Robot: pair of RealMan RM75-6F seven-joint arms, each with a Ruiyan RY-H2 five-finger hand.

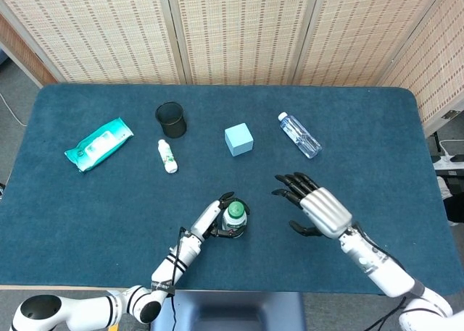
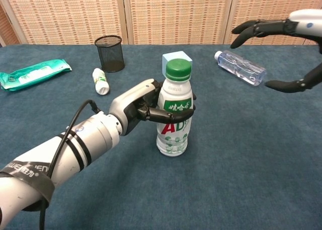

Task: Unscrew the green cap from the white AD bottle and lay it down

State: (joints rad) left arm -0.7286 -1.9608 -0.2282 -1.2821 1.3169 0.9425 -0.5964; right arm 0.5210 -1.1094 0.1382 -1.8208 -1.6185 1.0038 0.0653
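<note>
Left hand [image 2: 138,106] is gripping the white AD bottle [image 2: 174,120] around its label, fingers [image 2: 171,114] wrapping round the front. Bottle is standing upright on the blue worktop [image 2: 241,159] near the front edge, roughly centre. Green cap [image 2: 178,70] is sitting on the bottle neck, nothing touching it.

Right hand [image 1: 317,206] is hovering to the right of the bottle, apart from it, fingers spread and holding nothing; in the chest view only its fingertips [image 2: 251,28] and thumb are showing at the upper right.

Further back, a light blue cube [image 1: 238,139] is sitting mid-worktop, directly behind the bottle in the chest view. A small white bottle [image 1: 167,156] with green label is lying on its side to the left of the cube. A clear water bottle [image 1: 299,135] is lying on its side to the right of the cube. A black mesh pen cup [image 1: 170,119] is standing upright just beyond the small bottle. A green wet-wipes pack [image 1: 98,144] is lying flat at far left.
</note>
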